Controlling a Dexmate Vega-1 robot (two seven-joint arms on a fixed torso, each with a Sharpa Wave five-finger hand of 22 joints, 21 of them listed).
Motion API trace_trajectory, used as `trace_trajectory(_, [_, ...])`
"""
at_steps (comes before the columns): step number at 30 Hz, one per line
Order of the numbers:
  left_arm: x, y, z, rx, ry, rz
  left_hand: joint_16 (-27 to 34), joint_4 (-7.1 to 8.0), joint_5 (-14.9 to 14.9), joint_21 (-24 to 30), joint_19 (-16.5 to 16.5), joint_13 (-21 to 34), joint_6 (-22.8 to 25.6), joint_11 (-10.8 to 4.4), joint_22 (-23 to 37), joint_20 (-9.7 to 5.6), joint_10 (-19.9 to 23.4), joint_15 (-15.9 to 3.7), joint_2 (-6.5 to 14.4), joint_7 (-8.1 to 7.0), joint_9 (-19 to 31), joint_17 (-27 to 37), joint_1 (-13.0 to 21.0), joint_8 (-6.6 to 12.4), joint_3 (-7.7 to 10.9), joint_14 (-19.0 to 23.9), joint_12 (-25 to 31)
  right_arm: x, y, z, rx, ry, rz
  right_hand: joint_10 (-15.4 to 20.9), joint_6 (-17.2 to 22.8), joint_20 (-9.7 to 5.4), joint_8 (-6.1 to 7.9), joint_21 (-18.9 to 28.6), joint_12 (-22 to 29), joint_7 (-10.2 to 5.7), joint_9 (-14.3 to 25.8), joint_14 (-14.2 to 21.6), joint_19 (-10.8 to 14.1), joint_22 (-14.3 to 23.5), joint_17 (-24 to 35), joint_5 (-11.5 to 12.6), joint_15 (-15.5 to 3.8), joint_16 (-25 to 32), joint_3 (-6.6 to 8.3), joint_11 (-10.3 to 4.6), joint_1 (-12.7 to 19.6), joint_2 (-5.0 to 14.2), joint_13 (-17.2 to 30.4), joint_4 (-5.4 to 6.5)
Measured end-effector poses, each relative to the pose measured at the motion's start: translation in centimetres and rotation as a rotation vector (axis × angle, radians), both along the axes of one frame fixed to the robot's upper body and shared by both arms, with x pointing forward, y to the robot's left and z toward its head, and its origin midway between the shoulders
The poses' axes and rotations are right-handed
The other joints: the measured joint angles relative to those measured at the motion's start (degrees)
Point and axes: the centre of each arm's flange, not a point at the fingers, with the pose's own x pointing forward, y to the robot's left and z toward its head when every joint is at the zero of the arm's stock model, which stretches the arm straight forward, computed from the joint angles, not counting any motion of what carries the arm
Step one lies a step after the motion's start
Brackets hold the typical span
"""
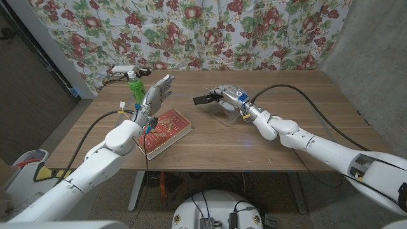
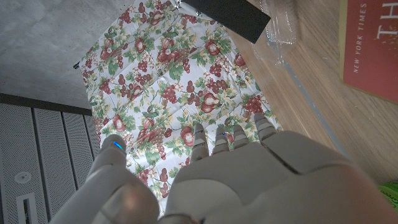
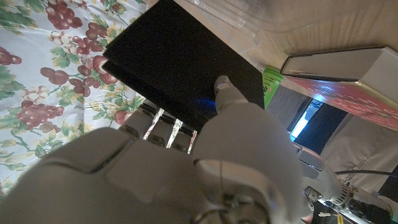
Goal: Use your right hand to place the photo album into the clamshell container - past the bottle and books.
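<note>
One clear clamshell lies on the worktop near its middle, lid open; nothing can be made out inside it. The right hand hangs just above the clamshell, its fingers clamped on the album, a flat black one that sticks out from the hand toward the worktop's left side, off the wood. The right wrist view shows the album's dark cover pressed under a fingertip, with the clear plastic just beside it.

One red book lies flat near the front left of the worktop, tilted, its cover up. One green bottle stands upright near the far left corner, and a white power strip lies at the far edge behind it.

The left hand is raised between the bottle and the book, over the book's far end, fingers apart and straight, holding nothing. In the left wrist view the book's red cover, the clamshell's edge and the album's dark corner all appear beyond the fingertips.

A fruit-print curtain hangs behind the worktop.
</note>
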Motion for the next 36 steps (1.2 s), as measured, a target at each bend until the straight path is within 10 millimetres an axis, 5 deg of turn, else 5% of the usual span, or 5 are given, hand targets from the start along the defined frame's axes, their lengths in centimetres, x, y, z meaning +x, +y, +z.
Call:
trace_trajectory(13, [0.1,0.1,-0.2,-0.004,0.004,0.001,0.0,0.00,0.0,0.0,0.0,0.0,0.0,0.00,0.0,0.00,0.0,0.00,0.0,0.00,0.0,0.0,0.0,0.00,0.00,0.0,0.0,0.0,-0.2,-0.9,0.003,0.031,-0.012,-0.7,-1.3,-0.11,-0.92,0.3,-0.9,0.46,0.0,-1.1,-0.5,-0.3,-0.1,0.0,0.09,-1.3,0.56,0.68,0.0,-0.02,-0.3,-0.56])
trace_trajectory(24, [0.2,0.1,-0.3,-0.005,0.004,-0.003,0.0,0.00,0.0,0.0,0.0,0.0,0.0,0.00,0.0,0.00,0.0,0.00,0.0,0.00,0.0,0.0,0.0,0.00,0.00,0.0,0.0,-0.2,-1.0,-1.0,-0.017,0.069,-0.035,-4.5,-5.5,0.10,-3.42,-0.2,-3.8,2.80,-0.5,-4.1,-1.3,-1.3,-3.4,1.4,0.21,-5.7,0.09,2.80,-1.0,-4.10,-2.1,-1.70])
trace_trajectory(36, [0.3,0.2,-0.4,-0.010,0.002,-0.006,0.0,0.00,0.0,0.0,0.0,0.0,0.0,0.00,0.0,0.00,0.0,0.00,0.0,0.00,0.0,0.0,0.0,0.00,0.00,0.0,0.0,-0.6,-2.5,-0.7,-0.075,0.102,-0.061,-6.4,-7.4,0.00,-4.53,-1.3,-5.1,3.48,-1.0,-5.5,-2.1,-1.4,-4.9,1.4,0.29,-7.1,-0.16,3.15,-2.3,-5.38,-2.9,-1.94])
